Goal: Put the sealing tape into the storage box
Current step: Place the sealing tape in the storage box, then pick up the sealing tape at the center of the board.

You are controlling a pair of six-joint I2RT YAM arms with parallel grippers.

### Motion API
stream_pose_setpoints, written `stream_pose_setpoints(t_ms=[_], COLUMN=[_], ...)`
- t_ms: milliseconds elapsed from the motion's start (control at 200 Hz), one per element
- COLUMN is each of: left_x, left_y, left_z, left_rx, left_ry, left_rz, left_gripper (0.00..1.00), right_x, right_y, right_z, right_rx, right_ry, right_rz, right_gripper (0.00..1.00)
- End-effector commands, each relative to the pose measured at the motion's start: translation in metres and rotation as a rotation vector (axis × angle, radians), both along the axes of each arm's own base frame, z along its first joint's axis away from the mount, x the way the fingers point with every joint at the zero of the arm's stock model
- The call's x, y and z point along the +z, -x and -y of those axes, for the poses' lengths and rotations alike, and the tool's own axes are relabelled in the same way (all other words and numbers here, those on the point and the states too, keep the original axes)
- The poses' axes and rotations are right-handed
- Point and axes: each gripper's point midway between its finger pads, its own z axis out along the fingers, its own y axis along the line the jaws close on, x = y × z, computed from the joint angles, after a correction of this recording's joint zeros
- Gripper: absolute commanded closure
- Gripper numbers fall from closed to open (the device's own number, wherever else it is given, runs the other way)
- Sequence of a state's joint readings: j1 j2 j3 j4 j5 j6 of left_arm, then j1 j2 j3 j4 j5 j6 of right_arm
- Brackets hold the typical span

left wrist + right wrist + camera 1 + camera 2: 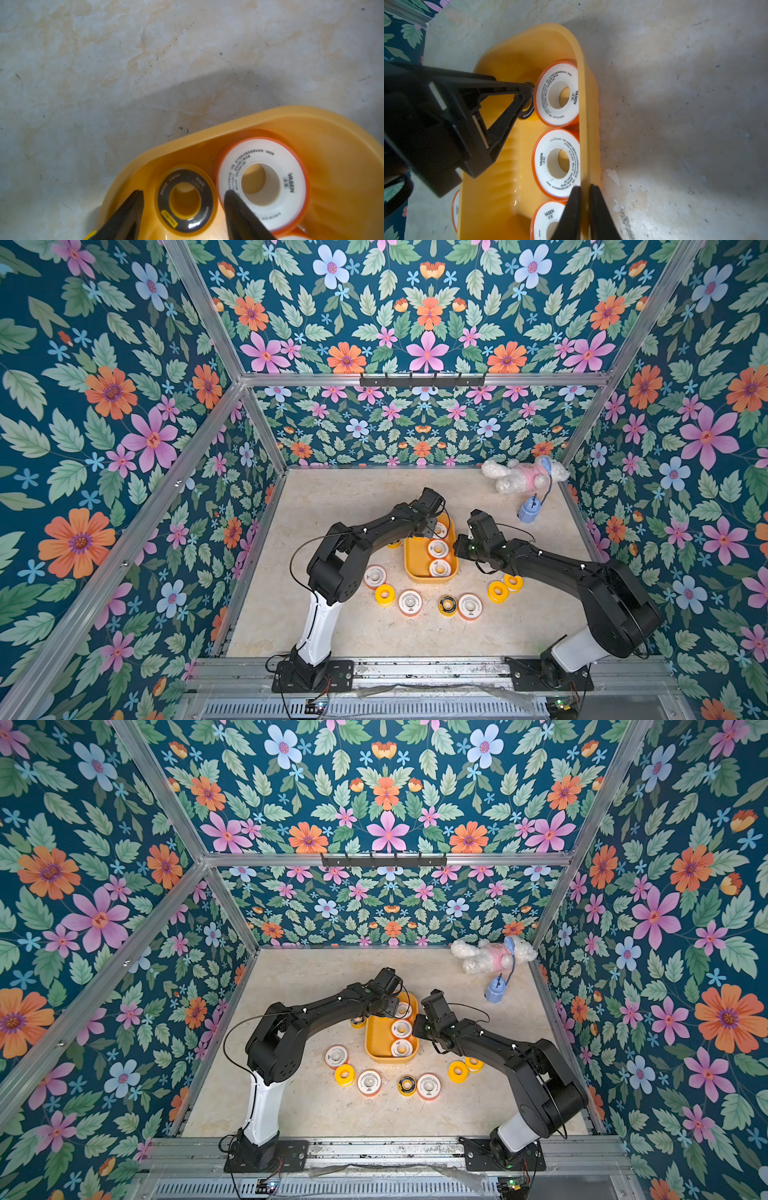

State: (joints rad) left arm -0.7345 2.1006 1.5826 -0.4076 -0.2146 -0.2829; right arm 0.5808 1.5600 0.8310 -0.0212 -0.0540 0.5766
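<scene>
Count of sealing tape (368, 1082): twelve in all.
Six white-faced spools (438, 548): three in the storage box (415, 562), three on the desk (353, 506).
Four plain yellow spools (384, 595), all on the desk, one partly hidden.
Two black-faced spools (447, 605): one boxed, one on the desk.
One plush toy (524, 475).
One blue object on a cord (529, 511).

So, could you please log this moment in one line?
left gripper open astride black-faced spool in storage box | right gripper shut on its wall | three white spools alongside
</scene>
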Motion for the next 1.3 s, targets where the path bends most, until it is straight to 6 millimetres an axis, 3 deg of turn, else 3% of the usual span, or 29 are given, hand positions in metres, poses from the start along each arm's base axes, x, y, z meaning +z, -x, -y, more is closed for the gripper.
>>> stream_pose_setpoints(t_ms=[0,150,315,460,560,720,965,1295], left_x=[0.002,0.019,0.062,0.095,0.107,0.117,0.114,0.113], left_y=[0.003,0.006,0.013,0.028,0.040,0.057,0.076,0.095], left_z=[-0.010,-0.008,-0.007,-0.018,-0.030,-0.050,-0.082,-0.112], left_rx=[0.016,0.017,0.012,0.031,0.049,0.090,0.168,0.232], left_ry=[-0.038,0.001,0.101,0.204,0.253,0.298,0.341,0.356], left_rz=[-0.004,0.010,0.063,0.111,0.115,0.118,0.112,0.126], left_gripper=[0.36,0.40,0.39,0.36,0.36,0.36,0.35,0.34], right_x=[-0.009,-0.005,0.005,0.021,0.029,0.040,0.052,0.038], right_y=[0.009,0.008,0.007,0.008,0.012,0.025,0.061,0.113], right_z=[0.006,0.007,0.009,0.012,0.014,0.014,0.000,-0.018], right_rx=[0.001,-0.003,-0.002,0.009,0.029,0.085,0.213,0.355], right_ry=[0.035,0.033,0.034,0.033,0.033,0.018,0.033,0.074], right_rz=[-0.045,-0.034,-0.001,0.047,0.068,0.090,0.134,0.105], right_gripper=[0.86,0.86,0.84,0.81,0.77,0.74,0.69,0.61])
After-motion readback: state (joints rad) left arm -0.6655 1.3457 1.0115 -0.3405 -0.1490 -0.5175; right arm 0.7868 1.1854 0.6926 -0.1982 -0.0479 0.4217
